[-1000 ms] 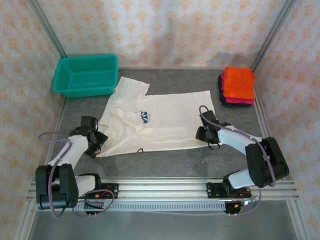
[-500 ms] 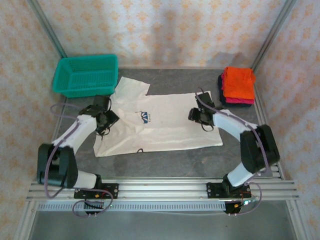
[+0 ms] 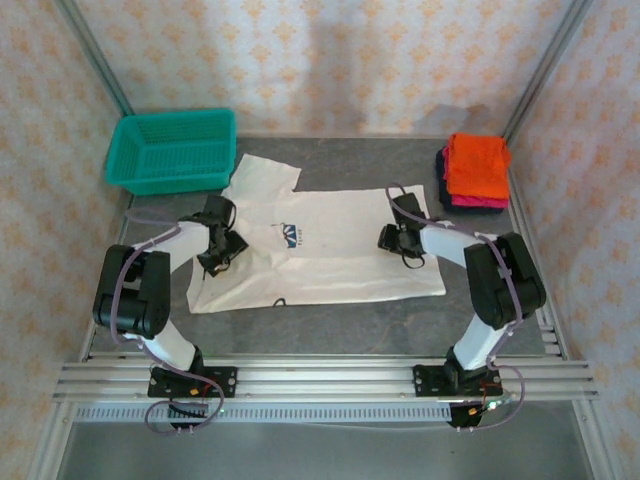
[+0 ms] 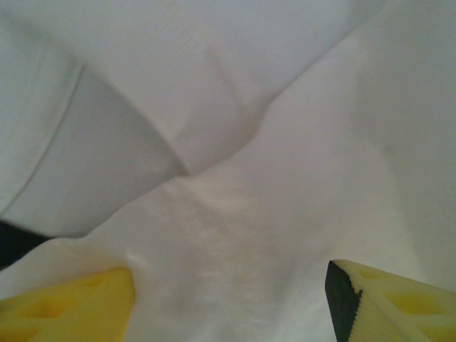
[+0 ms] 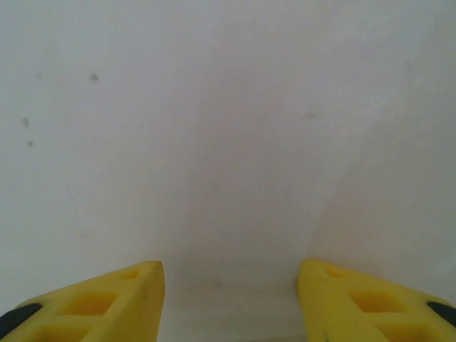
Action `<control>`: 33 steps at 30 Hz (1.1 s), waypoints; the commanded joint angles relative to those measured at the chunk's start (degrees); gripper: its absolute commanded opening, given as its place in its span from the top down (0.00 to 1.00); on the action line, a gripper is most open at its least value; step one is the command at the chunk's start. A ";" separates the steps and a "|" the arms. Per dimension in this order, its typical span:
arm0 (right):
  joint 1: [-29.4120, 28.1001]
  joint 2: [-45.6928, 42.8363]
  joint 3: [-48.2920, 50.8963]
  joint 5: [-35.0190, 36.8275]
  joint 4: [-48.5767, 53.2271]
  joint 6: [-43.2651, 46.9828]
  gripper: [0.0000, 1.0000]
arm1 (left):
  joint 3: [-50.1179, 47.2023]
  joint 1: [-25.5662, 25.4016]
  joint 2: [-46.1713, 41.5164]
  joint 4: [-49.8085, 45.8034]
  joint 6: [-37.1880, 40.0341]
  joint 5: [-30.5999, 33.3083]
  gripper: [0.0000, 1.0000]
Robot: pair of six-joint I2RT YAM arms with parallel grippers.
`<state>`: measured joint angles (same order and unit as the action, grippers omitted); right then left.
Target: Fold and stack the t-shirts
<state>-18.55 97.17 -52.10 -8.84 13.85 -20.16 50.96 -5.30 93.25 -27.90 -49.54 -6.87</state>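
Note:
A white t-shirt (image 3: 330,255) with a small dark-blue chest logo (image 3: 289,235) lies spread flat on the grey table. My left gripper (image 3: 222,246) rests on its left part near the sleeve. In the left wrist view the left gripper (image 4: 231,306) stands open over wrinkled white cloth (image 4: 235,214). My right gripper (image 3: 396,238) sits on the shirt's right part. The right wrist view has the right gripper (image 5: 231,303) open over smooth white cloth (image 5: 228,142). Folded orange, pink and dark shirts (image 3: 476,168) are stacked at the back right.
A teal mesh basket (image 3: 172,150) stands at the back left, just beyond the shirt's sleeve. Metal frame posts (image 3: 540,70) and patterned walls close in the table on three sides. The rail (image 3: 320,375) with both arm bases runs along the near edge.
Both grippers moved away from the shirt's near hem toward the far side and inward. The left one went from the near-left corner up to the sleeve area. The shirt has barely shifted.

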 commanded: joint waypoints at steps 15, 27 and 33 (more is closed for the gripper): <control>2.90 -1.99 -9.31 0.98 4.06 2.12 0.42 | 19.76 -4.00 0.27 -9.63 8.70 10.38 0.26; 3.70 2.50 -16.68 -0.89 4.04 1.66 0.41 | 63.38 -6.70 33.03 -20.34 15.23 16.80 0.25; 3.80 0.45 -14.18 -0.24 4.97 2.44 0.41 | 91.02 -6.57 50.80 -30.03 18.60 21.59 0.25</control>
<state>-15.05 99.59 -67.64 -9.89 17.17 -18.76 131.28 -12.16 139.20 -49.08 -33.91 9.04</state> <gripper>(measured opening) 0.591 0.748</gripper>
